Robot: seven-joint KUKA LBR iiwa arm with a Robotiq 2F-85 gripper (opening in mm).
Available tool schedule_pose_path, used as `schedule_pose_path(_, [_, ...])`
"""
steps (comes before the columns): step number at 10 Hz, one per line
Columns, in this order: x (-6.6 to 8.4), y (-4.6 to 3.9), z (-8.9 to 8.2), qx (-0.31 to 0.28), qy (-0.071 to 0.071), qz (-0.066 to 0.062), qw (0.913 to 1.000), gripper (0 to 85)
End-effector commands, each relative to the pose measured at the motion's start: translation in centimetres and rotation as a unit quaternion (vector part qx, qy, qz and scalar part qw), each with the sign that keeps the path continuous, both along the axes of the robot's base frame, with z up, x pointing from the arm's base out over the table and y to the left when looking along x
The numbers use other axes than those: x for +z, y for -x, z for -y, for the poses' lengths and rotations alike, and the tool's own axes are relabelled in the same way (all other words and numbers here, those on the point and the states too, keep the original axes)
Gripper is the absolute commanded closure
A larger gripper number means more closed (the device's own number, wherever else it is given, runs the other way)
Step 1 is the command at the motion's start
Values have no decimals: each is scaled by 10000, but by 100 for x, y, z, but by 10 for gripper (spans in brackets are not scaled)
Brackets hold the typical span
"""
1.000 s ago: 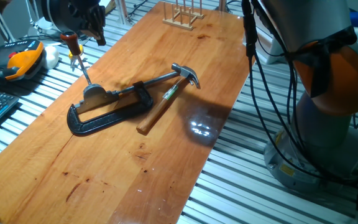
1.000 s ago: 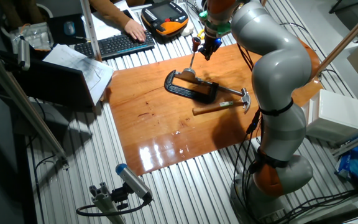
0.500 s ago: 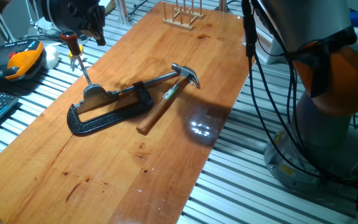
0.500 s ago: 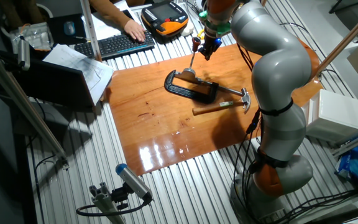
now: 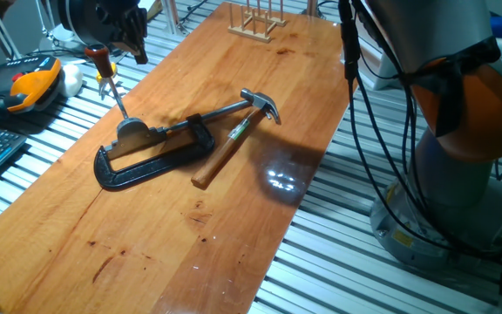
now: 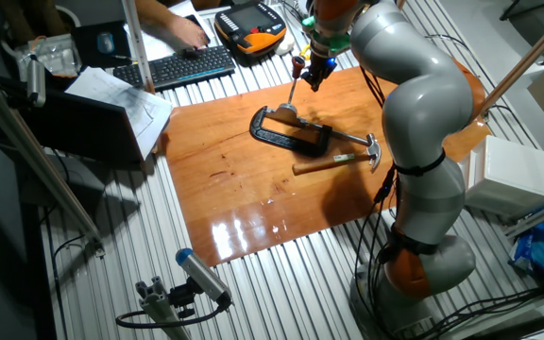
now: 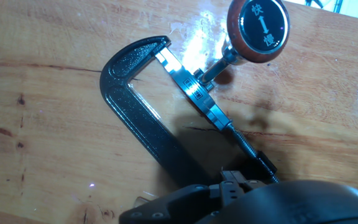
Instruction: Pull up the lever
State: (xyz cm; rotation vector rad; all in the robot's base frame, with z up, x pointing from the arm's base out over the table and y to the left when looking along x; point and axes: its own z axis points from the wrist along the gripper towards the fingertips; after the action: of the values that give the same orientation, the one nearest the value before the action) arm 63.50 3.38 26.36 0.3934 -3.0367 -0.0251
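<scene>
Near the far-left edge of the wooden table (image 5: pixel 260 113), the lever (image 5: pixel 114 94) is standing almost upright on its rounded grey base (image 5: pixel 132 133), its long axis running from the base up toward 11 o'clock in one fixed view. Its dark-red knob (image 5: pixel 99 56) is sitting at the top end, tilted slightly away from the base. In the hand view the knob (image 7: pixel 257 28) is facing the camera end-on, showing a black cap with white markings, and the silver rod is receding toward 7 o'clock beneath it.

The gripper (image 5: pixel 120 42) is hanging just beside the knob, at about 2 o'clock from it in that fixed view; its fingers are closed and not touching the knob.

A black C-clamp (image 5: pixel 138 161) is lying flat around the base, its screw bar running toward 2 o'clock. At 3 o'clock from the clamp a wooden-handled hammer (image 5: pixel 225 148) is lying, head toward 1 o'clock. At the far end of the table a small wooden rack (image 5: pixel 256 22) is standing. Off the table at 9 o'clock, an orange pendant (image 5: pixel 31 85) is resting on the metal slats.
</scene>
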Motion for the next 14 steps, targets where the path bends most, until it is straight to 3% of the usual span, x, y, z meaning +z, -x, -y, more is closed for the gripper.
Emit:
schedule_pose_path(1, [-4,-4,2,-26,3,0,10000,850])
schedule_pose_path(5, [-28,-19,-18,-48,-2,-93,9999,850])
schedule_pose_path(7, [-41,-29,-34,-18,-5,0,10000,850])
schedule_pose_path(14, [-47,-13,-67,43,-56,-8,10000,850])
